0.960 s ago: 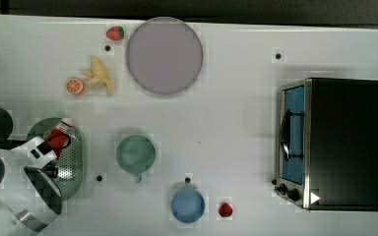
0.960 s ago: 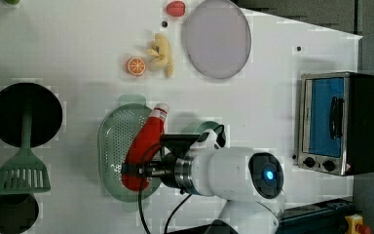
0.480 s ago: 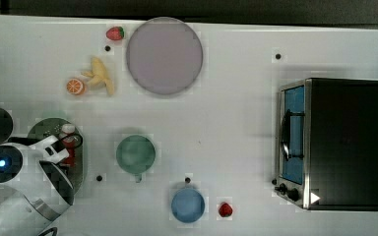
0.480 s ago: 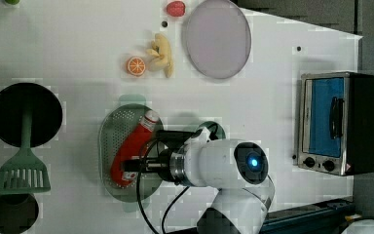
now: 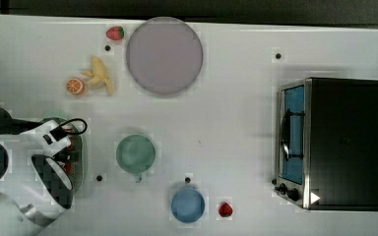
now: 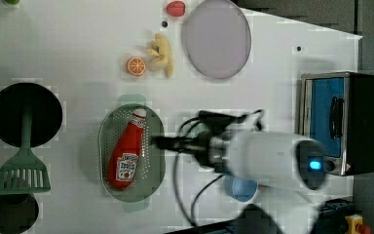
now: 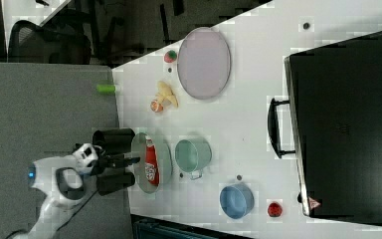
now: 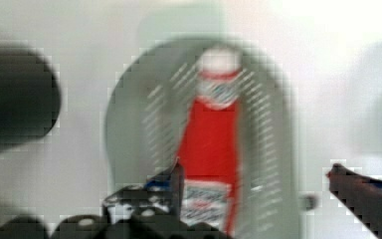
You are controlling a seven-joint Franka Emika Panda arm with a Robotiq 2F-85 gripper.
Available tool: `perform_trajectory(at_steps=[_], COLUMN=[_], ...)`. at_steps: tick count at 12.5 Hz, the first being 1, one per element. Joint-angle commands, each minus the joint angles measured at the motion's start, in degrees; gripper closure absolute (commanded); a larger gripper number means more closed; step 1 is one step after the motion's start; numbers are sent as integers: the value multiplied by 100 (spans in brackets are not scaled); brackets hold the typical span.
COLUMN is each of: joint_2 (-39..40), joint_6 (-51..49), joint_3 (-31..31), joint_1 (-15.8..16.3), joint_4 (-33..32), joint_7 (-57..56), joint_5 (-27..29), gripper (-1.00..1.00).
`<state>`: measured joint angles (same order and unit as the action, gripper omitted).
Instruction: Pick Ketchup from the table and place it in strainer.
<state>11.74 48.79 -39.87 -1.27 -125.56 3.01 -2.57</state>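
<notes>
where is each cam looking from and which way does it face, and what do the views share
top view: overhead, facing straight down on the table; the white arm covers the strainer.
left view: high up, angled down; the Ketchup lies inside the strainer, the arm beside it.
right view: high, oblique, from the toaster oven side; the arm stands at the table's far edge.
wrist view: on the wrist, facing the Ketchup between open gripper fingers.
Shared: left, right and wrist views all show Ketchup in strainer.

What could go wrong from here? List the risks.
1. The red ketchup bottle with white cap lies inside the pale green oval plastic strainer, and the open end effector sits close by; a careless retreat might catch the strainer's rim.
2. The round green cup stands beside the strainer; a swinging arm could bump it.
</notes>
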Motion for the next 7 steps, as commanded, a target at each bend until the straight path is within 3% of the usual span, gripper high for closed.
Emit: perform_trajectory(at_steps=[1,4,7], joint_2=[-766,-1397,-1721], joint_6=[-668,-1530,-2497], joint_3=[312,913,1757], joint_1=[-721,-1116,-1275], joint_4=[251,476,970], joint_7=[283,280,225], joint_5=[23,25,29], gripper=[-100,-100,-100])
